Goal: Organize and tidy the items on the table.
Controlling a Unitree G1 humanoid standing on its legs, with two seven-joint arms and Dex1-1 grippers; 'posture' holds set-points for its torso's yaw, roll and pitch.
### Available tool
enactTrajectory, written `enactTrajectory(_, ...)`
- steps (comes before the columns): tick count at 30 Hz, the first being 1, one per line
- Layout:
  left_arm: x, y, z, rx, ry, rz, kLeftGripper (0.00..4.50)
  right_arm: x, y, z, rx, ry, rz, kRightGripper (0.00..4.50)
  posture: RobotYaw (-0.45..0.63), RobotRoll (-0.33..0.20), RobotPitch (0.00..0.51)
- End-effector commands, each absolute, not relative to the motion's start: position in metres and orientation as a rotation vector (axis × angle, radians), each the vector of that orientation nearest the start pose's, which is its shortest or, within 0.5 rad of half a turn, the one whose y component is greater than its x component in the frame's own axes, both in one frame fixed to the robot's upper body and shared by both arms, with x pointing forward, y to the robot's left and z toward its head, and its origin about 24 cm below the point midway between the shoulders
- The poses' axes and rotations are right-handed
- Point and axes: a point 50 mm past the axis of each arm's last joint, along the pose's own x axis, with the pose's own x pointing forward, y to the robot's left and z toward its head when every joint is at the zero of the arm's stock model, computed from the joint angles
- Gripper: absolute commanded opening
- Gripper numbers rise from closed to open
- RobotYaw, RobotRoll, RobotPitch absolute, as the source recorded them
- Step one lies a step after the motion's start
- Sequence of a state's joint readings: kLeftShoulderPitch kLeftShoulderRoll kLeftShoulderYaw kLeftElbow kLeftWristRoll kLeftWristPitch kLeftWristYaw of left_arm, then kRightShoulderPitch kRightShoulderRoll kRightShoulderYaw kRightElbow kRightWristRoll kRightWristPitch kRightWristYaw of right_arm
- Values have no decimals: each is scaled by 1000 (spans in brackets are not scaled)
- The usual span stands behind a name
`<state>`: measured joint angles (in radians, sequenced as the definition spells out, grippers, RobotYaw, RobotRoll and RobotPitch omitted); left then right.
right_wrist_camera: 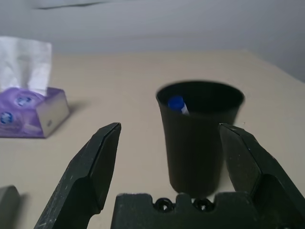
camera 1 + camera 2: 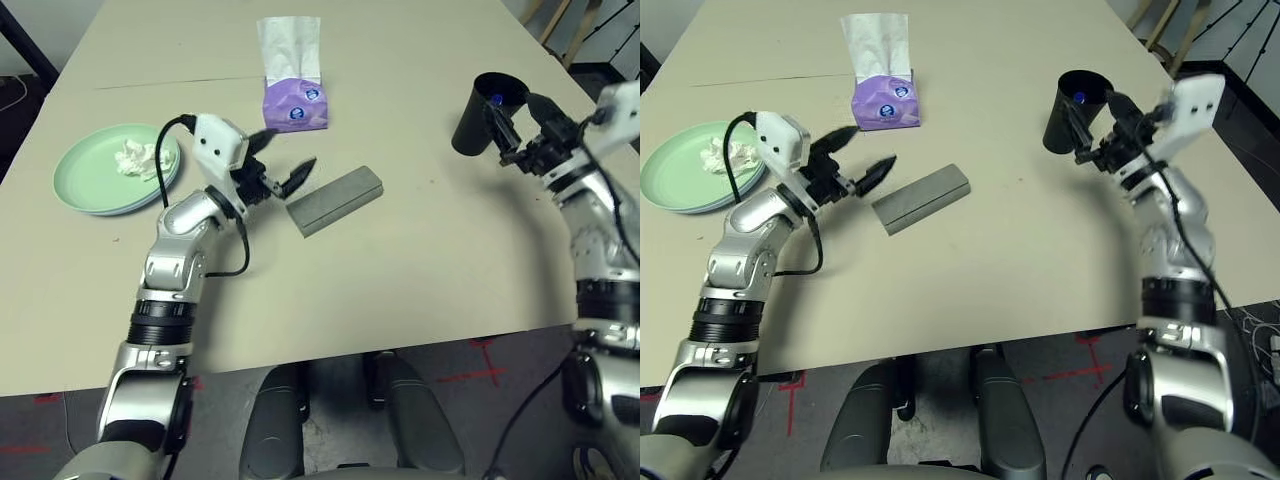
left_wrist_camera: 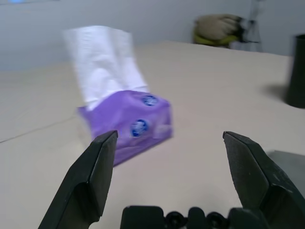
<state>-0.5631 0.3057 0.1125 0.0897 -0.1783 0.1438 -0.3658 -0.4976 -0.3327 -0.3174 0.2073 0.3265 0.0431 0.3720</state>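
The grey glasses case (image 2: 335, 200) lies mid-table. Just to its left hovers my left gripper (image 2: 285, 158), open and holding nothing; in its wrist view the fingers (image 3: 90, 176) frame the purple tissue box (image 3: 126, 126), which stands farther back (image 2: 293, 103). On the far left, a pale green plate (image 2: 85, 185) carries a crumpled white tissue (image 2: 135, 158), and a light blue rim shows under the plate. The black cup (image 2: 487, 112) stands upright at the right with a blue-tipped thing inside. My right gripper (image 2: 520, 125) is open just beside the cup (image 1: 200, 138), apart from it.
The beige table (image 2: 400, 290) has a thin seam (image 2: 180, 82) across its far part. Its front edge runs close to my body. A dark leg (image 2: 25, 40) stands off the back left corner and furniture legs (image 2: 560, 25) off the back right.
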Motion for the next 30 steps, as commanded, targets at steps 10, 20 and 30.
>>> enactTrajectory(10,332,224,170,70,-324,230,4500,329,-232,155,50,-334,39,4480,55,0,197)
enactTrajectory(20,319,262,159,148,-345,208,4500,340,-244,162,38,-346,135,4480,74,0,209)
enactTrajectory(30,307,295,164,190,-340,222,4500,333,-254,155,43,-340,88,4480,88,0,205)
